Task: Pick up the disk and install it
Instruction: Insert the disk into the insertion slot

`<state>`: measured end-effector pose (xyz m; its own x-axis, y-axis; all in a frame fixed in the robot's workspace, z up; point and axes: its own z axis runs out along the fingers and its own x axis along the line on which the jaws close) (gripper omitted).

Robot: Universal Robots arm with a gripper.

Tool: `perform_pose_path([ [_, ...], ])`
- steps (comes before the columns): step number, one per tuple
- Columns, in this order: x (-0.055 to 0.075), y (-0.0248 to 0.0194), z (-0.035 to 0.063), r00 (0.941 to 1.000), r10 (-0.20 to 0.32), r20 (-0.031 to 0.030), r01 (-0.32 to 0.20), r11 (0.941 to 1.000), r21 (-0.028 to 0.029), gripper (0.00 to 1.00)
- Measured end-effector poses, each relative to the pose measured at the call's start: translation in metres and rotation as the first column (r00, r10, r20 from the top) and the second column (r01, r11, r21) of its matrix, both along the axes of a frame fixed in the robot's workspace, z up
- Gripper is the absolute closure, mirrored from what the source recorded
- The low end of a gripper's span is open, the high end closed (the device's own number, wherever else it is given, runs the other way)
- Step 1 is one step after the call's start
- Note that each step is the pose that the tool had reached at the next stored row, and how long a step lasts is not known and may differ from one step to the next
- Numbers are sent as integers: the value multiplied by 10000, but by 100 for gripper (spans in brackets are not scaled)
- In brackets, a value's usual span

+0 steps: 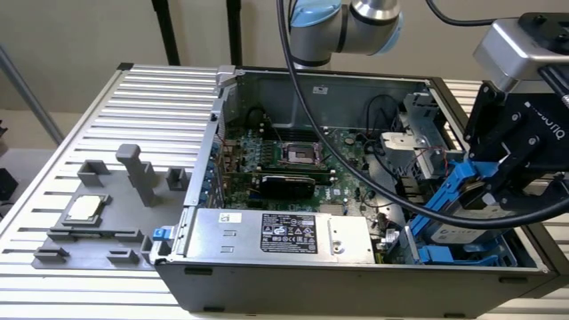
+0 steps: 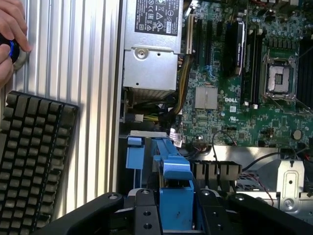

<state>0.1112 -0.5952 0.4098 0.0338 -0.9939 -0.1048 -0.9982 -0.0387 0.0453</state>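
Observation:
The disk is a silver-grey drive with a white label and a blue carrier frame along its edges. It hangs tilted over the front corner of the open computer case, at the exterior view's right. My gripper is shut on the disk's upper end, black fingers on both sides of it. In the wrist view the blue carrier sits between my gripper's black fingers. Blue drive-bay rails lie just under the disk.
Inside the case are the green motherboard and a large silver box with a black label. A grey fixture holding a small silver chip lies on the slatted table. A keyboard and a hand appear beside the case.

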Motion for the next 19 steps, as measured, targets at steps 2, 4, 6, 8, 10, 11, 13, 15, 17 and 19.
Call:
perform_pose_path([
  [2,-2,-2,-4,10000,0,0,0,10000,1,67],
  [4,-3,-3,-7,10000,0,0,0,10000,1,67],
  [6,-4,-3,-8,10000,0,0,0,10000,0,67],
  [8,-5,-3,-10,10000,0,0,0,10000,0,67],
  [10,-5,-3,-12,10000,0,0,0,10000,0,67],
  [11,-6,-3,-13,10000,0,0,0,10000,1,67],
  [13,-6,-3,-15,10000,2,-1,-2,10000,5,67],
  [15,-6,-3,-15,10000,0,0,0,10000,1,61],
  [17,-6,-3,-16,10000,0,0,0,10000,1,61],
  [19,0,-3,-16,10000,1,0,-1,10000,0,61],
])
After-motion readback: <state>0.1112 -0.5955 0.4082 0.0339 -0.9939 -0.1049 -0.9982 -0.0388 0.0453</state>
